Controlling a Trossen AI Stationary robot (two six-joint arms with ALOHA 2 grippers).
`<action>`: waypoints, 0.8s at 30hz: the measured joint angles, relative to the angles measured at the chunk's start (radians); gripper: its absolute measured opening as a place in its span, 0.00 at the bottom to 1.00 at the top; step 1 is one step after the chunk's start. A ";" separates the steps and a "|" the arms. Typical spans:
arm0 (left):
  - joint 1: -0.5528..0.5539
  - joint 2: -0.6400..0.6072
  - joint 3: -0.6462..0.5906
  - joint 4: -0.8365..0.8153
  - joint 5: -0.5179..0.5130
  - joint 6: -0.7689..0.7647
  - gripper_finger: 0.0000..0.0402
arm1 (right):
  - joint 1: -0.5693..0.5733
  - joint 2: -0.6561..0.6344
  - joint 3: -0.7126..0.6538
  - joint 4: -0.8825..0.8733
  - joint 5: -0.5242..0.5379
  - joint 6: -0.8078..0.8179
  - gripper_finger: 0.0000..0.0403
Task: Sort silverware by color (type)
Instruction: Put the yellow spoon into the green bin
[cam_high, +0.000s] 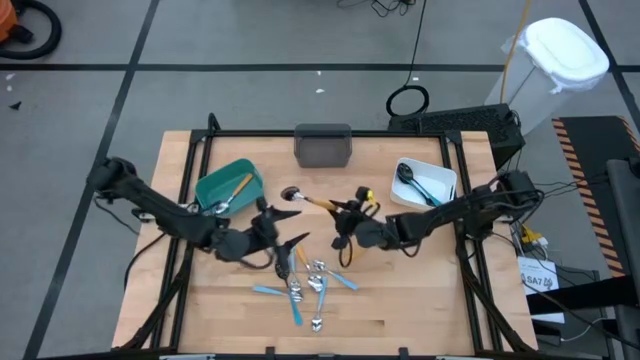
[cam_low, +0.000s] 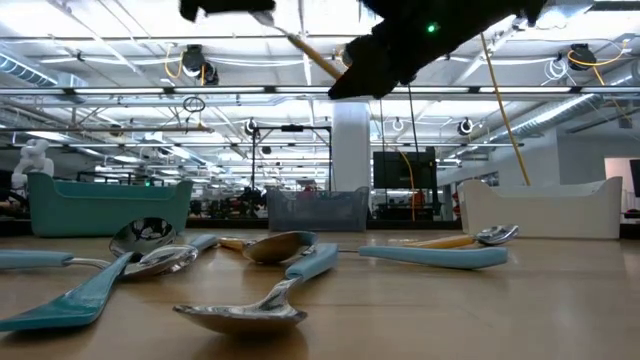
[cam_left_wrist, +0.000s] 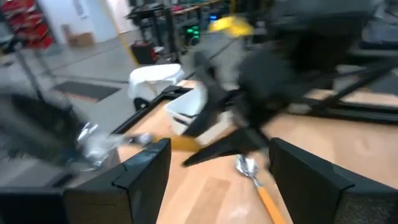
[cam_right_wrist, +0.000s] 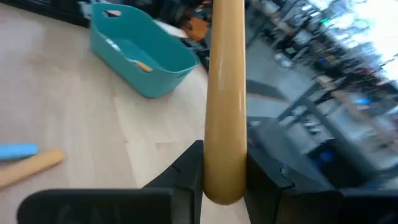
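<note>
Orange-handled spoon (cam_right_wrist: 224, 93): held clear of the worktop (cam_high: 420, 310), just on the teal bin (cam_high: 228, 186) side of centre, dark bowl end pointing toward that bin. Right gripper (cam_high: 352, 222) pinches the handle's far end; the wrist view shows both fingers pressed against the orange shaft. Spoon tilted, not level.

Left gripper (cam_high: 285, 232): fingers spread wide, empty, just beside the teal bin's inner corner and above the loose pile. Motion blur in its wrist view; it faces the right arm and a second orange-handled spoon (cam_left_wrist: 256, 183) lying flat on the wood.

Loose pile (cam_high: 305, 285): blue-, teal- and orange-handled pieces scattered on the worktop, on the near side of the teal bin, several overlapping. Low view shows blue handles crossing metal bowls.

Bins, all placed from the teal one: teal bin already holds an orange-handled piece; grey bin (cam_high: 323, 147) next along the back edge; white bin (cam_high: 425, 183) beyond that, holding black pieces.

Judgement on the step: the lifted spoon likely belongs in the teal bin with the other orange handle. To do it well:
- carry high enough that the spoon clears the bin wall
- keep it away from the left gripper, which sits close to the path; one arm should yield
- lower over the bin's middle before letting go, since a grip at the tip lets the spoon swing
- avoid dragging across the pile

Risk: collision between the two arms near the teal bin.
</note>
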 joint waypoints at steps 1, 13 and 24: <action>-0.017 -0.019 0.000 -0.010 0.000 0.014 0.67 | -0.018 0.000 0.000 0.000 -0.046 0.019 0.18; -0.191 -0.145 0.000 -0.435 0.028 -0.042 0.67 | -0.258 0.016 0.000 0.130 -0.461 0.166 0.18; -0.250 -0.145 0.000 -0.786 -0.064 -0.289 0.67 | -0.361 0.185 0.248 0.179 -0.699 0.102 0.18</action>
